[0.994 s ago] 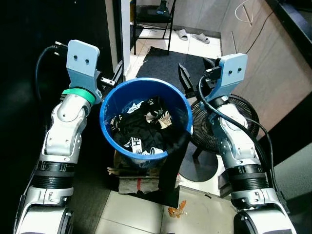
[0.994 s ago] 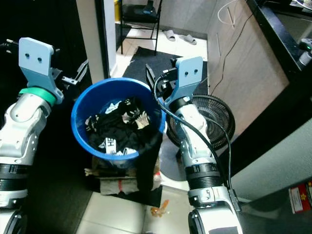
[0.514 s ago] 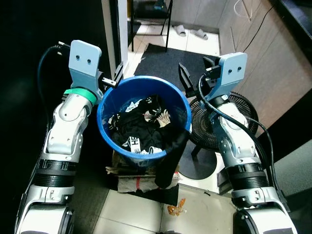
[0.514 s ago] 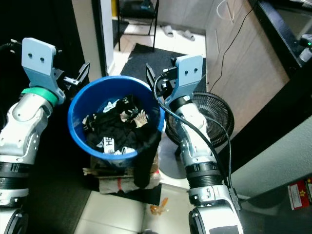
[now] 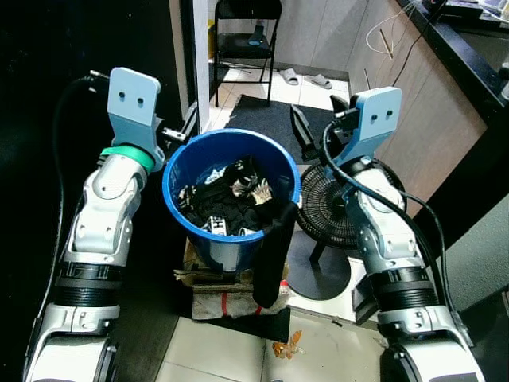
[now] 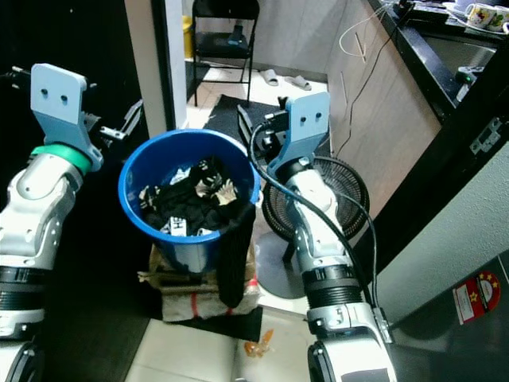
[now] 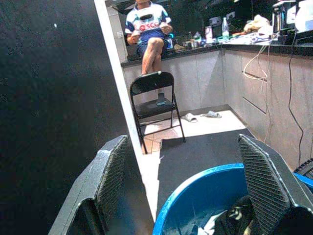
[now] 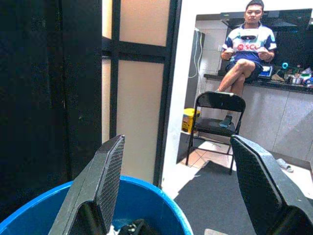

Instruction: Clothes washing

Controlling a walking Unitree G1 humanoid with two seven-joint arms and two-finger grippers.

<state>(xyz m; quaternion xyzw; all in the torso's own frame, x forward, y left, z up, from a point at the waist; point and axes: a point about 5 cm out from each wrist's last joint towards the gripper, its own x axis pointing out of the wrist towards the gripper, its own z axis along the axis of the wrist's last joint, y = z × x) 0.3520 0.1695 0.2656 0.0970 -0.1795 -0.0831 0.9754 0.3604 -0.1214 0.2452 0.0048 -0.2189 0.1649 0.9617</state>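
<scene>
A blue laundry bucket (image 5: 231,195) of dark clothes (image 5: 227,203) is flanked by the left gripper (image 5: 181,131) and right gripper (image 5: 314,131), fingers spread.

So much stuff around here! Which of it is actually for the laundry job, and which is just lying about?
For the job:
blue bucket, flanked by the left gripper and right gripper
dark clothes inside it
black garment hanging over its rim

Just lying about:
floor fan
folding chair
slippers
person sitting on the counter
</scene>
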